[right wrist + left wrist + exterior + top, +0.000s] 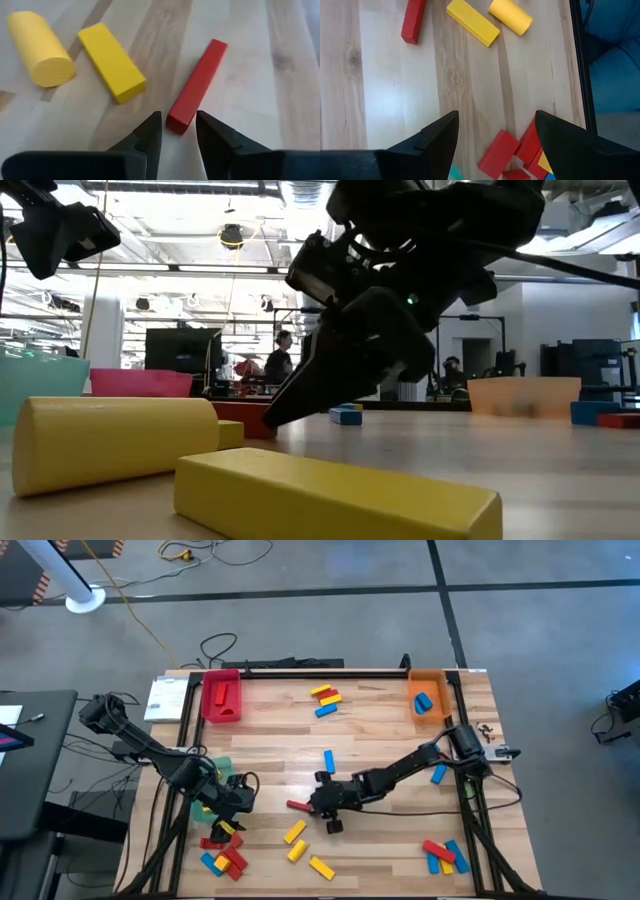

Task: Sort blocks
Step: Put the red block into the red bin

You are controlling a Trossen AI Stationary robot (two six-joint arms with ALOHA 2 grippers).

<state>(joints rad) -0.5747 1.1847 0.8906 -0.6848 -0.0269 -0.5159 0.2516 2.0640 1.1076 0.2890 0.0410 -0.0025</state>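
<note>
Right wrist view: right gripper (178, 131) narrowly parted, straddling the near end of a red block (196, 86) lying flat mid-table beside a yellow block (111, 65); not gripped yet. Next: close, lift. Left gripper (495, 135) hovers wide open, holding nothing.

Red tray (221, 698), orange tray (428, 697), wooden table (380, 740)
</note>
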